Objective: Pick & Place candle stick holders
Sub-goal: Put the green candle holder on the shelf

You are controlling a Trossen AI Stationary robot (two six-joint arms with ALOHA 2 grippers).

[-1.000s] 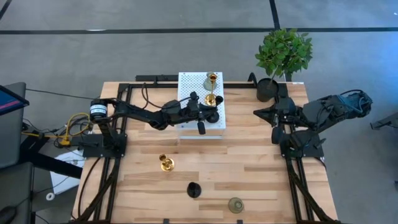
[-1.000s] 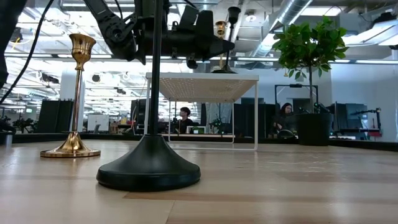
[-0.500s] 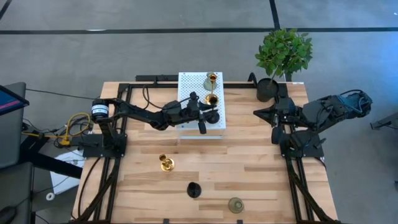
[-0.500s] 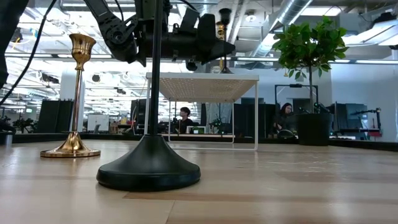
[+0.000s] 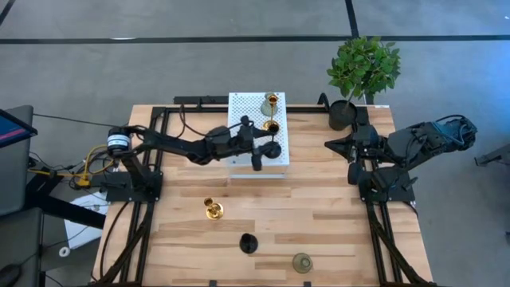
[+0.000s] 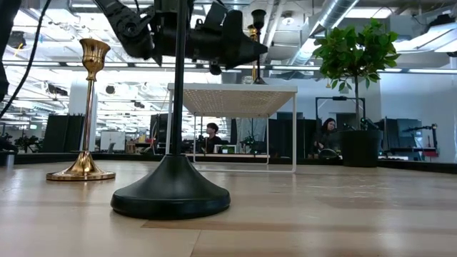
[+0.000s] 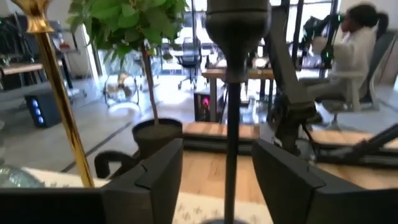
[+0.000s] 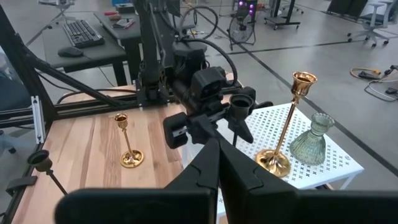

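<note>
A black candlestick holder [image 8: 239,106] stands upright on the white perforated stand [image 5: 243,104], beside a tall gold holder [image 8: 292,118] and a grey-green one [image 8: 313,140]. My left gripper [image 5: 261,153] is open over the stand. Its fingers [image 7: 158,177] stand on either side of the black holder's stem [image 7: 228,130] without touching it. On the table stand another gold holder [image 5: 213,209], a black one [image 5: 249,243] and a grey-green one [image 5: 301,261]. My right gripper [image 8: 214,171] is shut and empty at the table's right side [image 5: 351,147].
A black pot with a green plant [image 5: 362,72] stands at the far right corner. Dark frame rails [image 5: 151,199] run along both sides of the table. In the low view the black holder [image 6: 171,193] on the table stands close in front. People sit in the room behind.
My left arm has stayed almost in place over the stand, its gripper still around the black holder's stem. The black holder's top has shifted a little and it stays standing on the white stand.
</note>
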